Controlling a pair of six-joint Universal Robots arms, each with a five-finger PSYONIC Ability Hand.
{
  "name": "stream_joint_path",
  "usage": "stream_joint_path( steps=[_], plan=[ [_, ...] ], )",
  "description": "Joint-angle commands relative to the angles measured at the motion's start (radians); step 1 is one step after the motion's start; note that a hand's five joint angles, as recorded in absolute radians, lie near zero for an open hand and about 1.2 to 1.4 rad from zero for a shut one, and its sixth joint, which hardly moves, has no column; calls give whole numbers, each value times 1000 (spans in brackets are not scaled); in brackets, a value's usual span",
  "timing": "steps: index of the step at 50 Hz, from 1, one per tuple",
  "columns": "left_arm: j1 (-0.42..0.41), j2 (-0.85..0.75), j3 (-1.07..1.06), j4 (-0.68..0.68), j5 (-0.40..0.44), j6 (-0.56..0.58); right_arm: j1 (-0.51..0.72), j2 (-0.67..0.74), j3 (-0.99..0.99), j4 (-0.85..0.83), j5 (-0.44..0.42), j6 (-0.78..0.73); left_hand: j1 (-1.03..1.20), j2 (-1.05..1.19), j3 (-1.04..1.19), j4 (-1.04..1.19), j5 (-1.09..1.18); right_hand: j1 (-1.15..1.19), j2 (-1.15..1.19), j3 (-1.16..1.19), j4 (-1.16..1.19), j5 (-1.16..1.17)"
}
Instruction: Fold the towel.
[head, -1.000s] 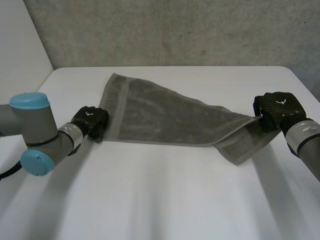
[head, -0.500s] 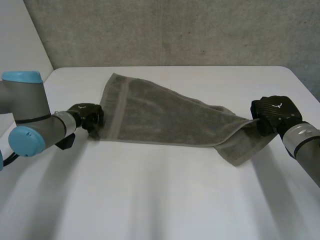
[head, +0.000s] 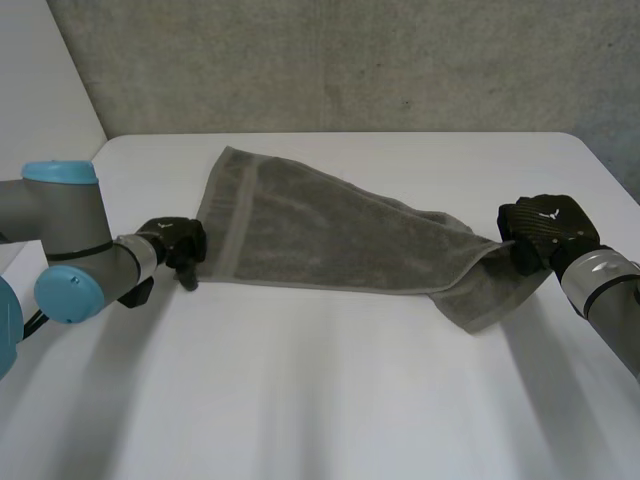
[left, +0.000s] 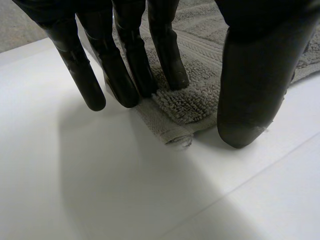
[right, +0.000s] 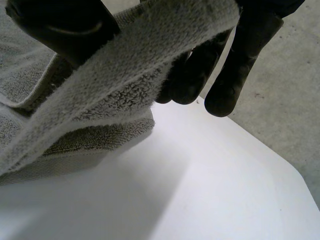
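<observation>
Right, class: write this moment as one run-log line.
towel: spread on table | left hand: open, fingers pressing its left corner | right hand: pinching raised right end

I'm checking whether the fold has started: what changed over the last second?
The right robot hand, pinching the right end of the towel, edged slightly toward the middle. The left arm shifted its joints, while the left robot hand stayed at the near left corner with its fingers resting on it. Nothing was grasped or released. The towel lies on the table much as before.
</observation>
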Motion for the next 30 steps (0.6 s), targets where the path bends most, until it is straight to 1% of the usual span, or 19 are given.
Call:
stream_joint_path(
  steps=[1,2,4,5,7,24,30],
  plan=[
    [0,-7,4,4,1,-1,12,7,2,-1,0,-6,303,306,305,291,304,73,67,64,60,47],
    [0,-7,4,4,1,-1,12,7,2,-1,0,-6,305,308,306,292,306,73,67,64,60,47],
    [-1,-7,4,4,0,-2,17,7,3,-1,0,-13,538,541,540,526,539,73,67,64,60,47],
    [-2,-7,4,4,0,-2,17,7,3,-1,0,-13,540,543,541,527,541,73,67,64,60,47],
    [-2,2,1,4,-3,-2,22,11,8,-1,0,-23,700,703,702,687,701,73,67,64,60,47],
    [-9,39,-25,12,-3,-4,23,13,11,-1,0,-29,701,704,702,688,702,73,67,64,60,47],
    [-9,119,-68,21,0,-16,25,-2,-3,5,5,-26,701,704,702,688,702,73,67,64,60,47]
  ],
)
